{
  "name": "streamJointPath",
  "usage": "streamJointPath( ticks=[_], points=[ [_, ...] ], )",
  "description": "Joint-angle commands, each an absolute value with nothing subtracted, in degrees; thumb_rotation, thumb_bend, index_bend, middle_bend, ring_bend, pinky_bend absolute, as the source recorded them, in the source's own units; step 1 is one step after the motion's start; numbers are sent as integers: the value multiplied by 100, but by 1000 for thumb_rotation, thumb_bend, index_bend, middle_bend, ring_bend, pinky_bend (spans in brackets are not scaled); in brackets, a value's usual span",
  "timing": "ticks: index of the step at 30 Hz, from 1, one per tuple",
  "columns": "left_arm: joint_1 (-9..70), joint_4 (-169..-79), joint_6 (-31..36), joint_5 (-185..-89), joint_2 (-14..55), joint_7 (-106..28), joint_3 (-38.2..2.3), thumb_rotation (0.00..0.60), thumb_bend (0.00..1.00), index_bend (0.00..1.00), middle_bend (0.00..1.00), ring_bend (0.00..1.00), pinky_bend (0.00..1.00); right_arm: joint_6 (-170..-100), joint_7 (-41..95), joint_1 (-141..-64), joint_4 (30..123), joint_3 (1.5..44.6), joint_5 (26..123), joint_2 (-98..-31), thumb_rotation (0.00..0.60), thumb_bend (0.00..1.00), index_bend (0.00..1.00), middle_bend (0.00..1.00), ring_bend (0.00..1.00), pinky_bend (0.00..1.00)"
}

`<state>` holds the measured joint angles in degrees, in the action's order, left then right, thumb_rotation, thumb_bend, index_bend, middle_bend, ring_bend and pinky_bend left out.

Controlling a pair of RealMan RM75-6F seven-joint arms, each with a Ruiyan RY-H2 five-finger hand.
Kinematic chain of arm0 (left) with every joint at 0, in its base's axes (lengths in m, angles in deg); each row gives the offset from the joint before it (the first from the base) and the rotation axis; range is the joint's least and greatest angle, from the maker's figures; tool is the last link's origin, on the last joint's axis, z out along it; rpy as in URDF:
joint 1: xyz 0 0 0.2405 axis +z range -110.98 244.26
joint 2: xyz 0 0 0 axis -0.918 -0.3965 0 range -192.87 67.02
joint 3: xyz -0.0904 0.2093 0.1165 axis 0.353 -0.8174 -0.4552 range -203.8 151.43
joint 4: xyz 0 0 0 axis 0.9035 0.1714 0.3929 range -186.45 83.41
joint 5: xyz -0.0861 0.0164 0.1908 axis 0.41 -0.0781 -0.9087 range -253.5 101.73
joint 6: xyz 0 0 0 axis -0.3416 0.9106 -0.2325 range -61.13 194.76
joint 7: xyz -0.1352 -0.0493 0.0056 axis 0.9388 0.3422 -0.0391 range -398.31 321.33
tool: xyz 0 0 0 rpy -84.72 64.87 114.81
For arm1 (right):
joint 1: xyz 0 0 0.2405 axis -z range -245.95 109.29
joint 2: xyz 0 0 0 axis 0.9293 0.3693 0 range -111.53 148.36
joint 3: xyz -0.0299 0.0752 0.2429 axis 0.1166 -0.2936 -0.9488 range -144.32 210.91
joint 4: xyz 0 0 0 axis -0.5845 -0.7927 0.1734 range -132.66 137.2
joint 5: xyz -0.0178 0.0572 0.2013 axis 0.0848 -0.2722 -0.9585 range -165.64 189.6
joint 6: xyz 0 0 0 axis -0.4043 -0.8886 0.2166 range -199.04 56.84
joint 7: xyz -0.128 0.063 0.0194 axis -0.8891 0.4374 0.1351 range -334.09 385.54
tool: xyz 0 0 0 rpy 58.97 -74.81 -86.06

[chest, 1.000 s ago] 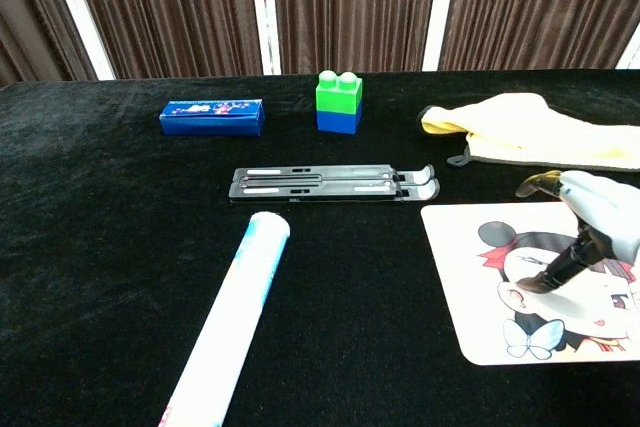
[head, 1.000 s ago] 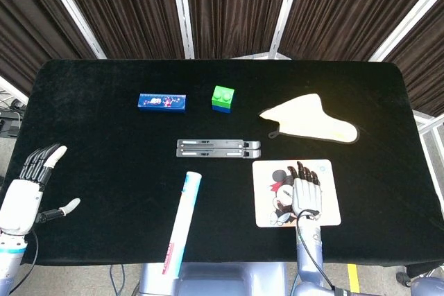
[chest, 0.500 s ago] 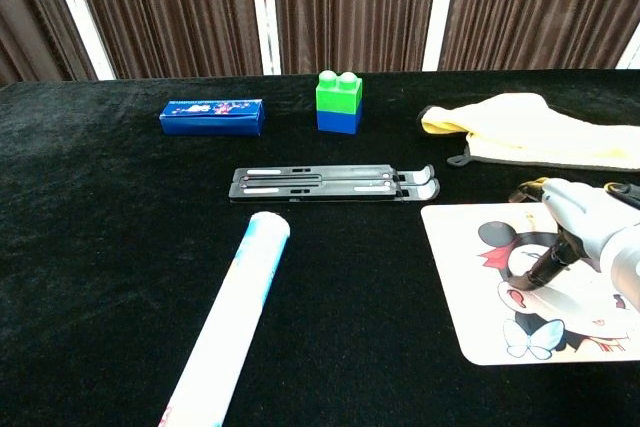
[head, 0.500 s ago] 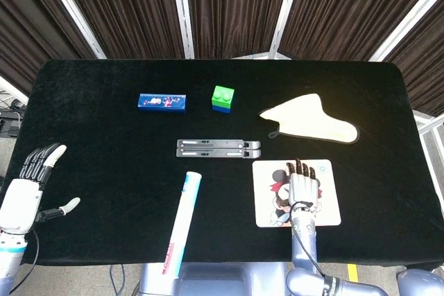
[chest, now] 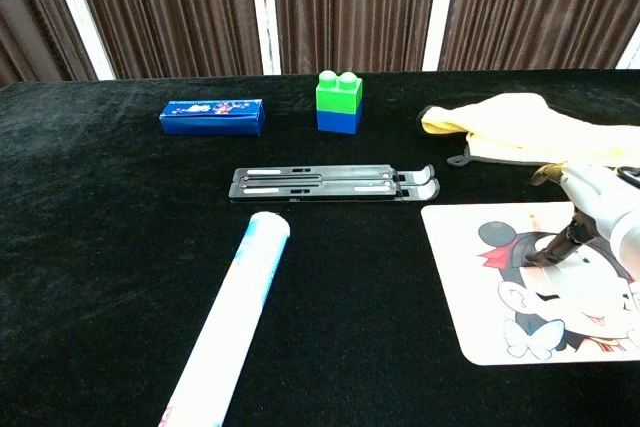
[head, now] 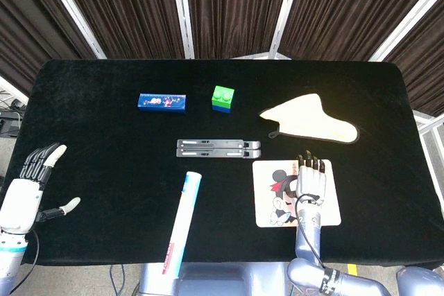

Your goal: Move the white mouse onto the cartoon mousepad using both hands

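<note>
White mouse: not identifiable in either view; possibly hidden beneath the right hand (head: 310, 185), which lies flat, fingers pointing far, over the cartoon mousepad (head: 267, 209); its grip cannot be told. Left hand (head: 28, 188) sits well apart at the surface's (head: 104, 171) near-left edge, fingers spread, empty.

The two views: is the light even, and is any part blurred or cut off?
Head view: even light, sharp, glare on the pale cloth; the black table swallows shadows, and the left hand sits at the frame's edge. Chest view: sharp too, but the right hand over the cartoon mousepad is cropped.
</note>
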<state>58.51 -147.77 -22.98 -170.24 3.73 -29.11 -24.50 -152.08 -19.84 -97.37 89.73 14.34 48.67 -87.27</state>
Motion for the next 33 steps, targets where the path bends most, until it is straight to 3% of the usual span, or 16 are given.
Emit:
streamJointPath(
  ticks=[1, 14, 20, 28, 33],
  points=[
    [5850, -14782, -2296, -17031, 373, -2917, -2453, 600, 172, 0, 0, 0, 0, -15159, -1957, -9748, 8893, 1387, 4810, -8716, 600, 219, 120, 0, 0, 0],
    [5848, -14755, -2281, -16992, 418, -3028, -2431, 600, 171, 0, 0, 0, 0, -14972, -1467, -9709, 9326, 1554, 5395, -8489, 600, 201, 120, 0, 0, 0],
    [5853, -14620, -2234, -16839, 487, -3131, -2385, 600, 171, 0, 0, 0, 0, -14599, -937, -9608, 9692, 1907, 6275, -7829, 600, 184, 120, 0, 0, 0],
    [5912, -14310, -2248, -16641, 706, -3360, -2341, 600, 172, 0, 0, 0, 0, -15071, 49, -9138, 9543, 2453, 7763, -7026, 600, 180, 120, 0, 0, 0],
    [5986, -14116, -2283, -16641, 832, -3469, -2413, 600, 173, 0, 0, 0, 0, -15303, 918, -8687, 9272, 2780, 8201, -6519, 600, 178, 120, 0, 0, 0]
  ],
)
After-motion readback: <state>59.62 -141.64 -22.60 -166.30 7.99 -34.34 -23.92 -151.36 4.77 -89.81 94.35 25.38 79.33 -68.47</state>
